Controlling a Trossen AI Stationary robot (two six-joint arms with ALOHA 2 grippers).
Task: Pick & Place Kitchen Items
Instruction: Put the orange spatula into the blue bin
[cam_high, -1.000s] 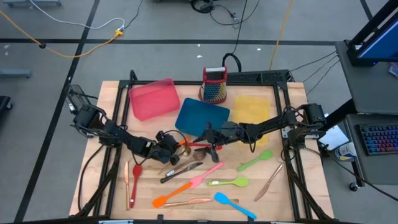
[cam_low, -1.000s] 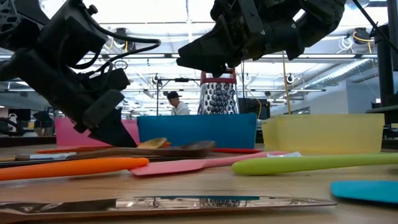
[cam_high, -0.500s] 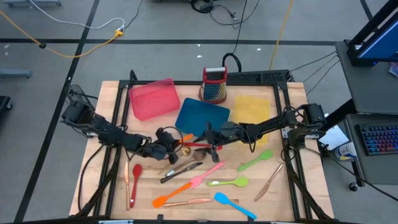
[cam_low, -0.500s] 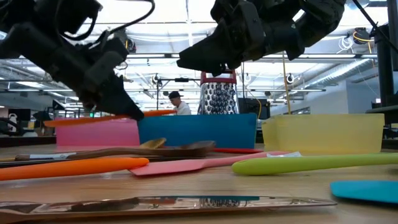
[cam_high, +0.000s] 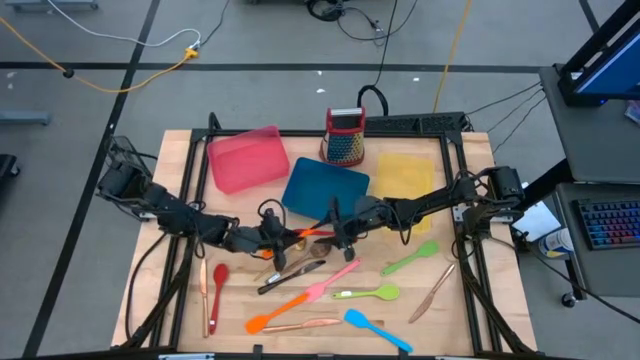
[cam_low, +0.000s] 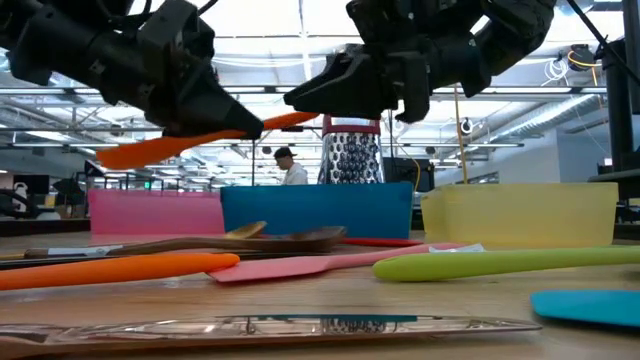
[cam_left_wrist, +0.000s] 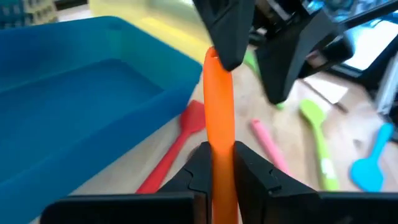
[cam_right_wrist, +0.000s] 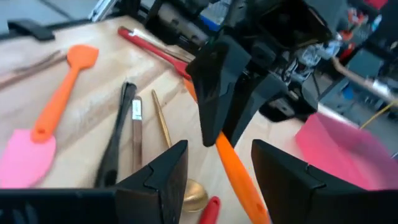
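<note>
My left gripper (cam_high: 277, 237) is shut on an orange silicone utensil (cam_low: 150, 148) and holds it above the table's middle. My right gripper (cam_right_wrist: 221, 180) stands open, facing it. The utensil's far end (cam_left_wrist: 214, 62) lies beside one of the right gripper's fingers. On the wood below lie other kitchen items: a red spatula (cam_left_wrist: 180, 140), a pink spatula (cam_high: 335, 280), a second orange spatula (cam_high: 285, 310), two green utensils (cam_high: 408, 258), a blue spatula (cam_high: 378, 330) and some cutlery (cam_high: 290, 272). My left gripper pinches the orange utensil's handle (cam_left_wrist: 217, 146) between its two fingers, about halfway along. The fingers reach out at a shallow downward slant from the table's left, along the handle. The utensil is lifted clear and slants upward toward the right gripper. My right gripper has a finger (cam_left_wrist: 227, 37) beside the handle's tip; whether it touches, I cannot tell.
A pink tray (cam_high: 245, 158), a blue tray (cam_high: 325, 187) and a yellow tray (cam_high: 405, 175) stand along the far half of the table. A steel box grater (cam_high: 345, 137) stands behind them. A red spatula (cam_high: 217, 285) and a copper-coloured knife (cam_high: 203, 290) lie near the left edge.
My left gripper has risen from the table and tipped up from slanting down to a shallower slant. The orange utensil has come up with it, clear of the wood, and its far end now lies beside one of the right gripper's fingers. My right gripper has rolled about its own axis while staying in place.
</note>
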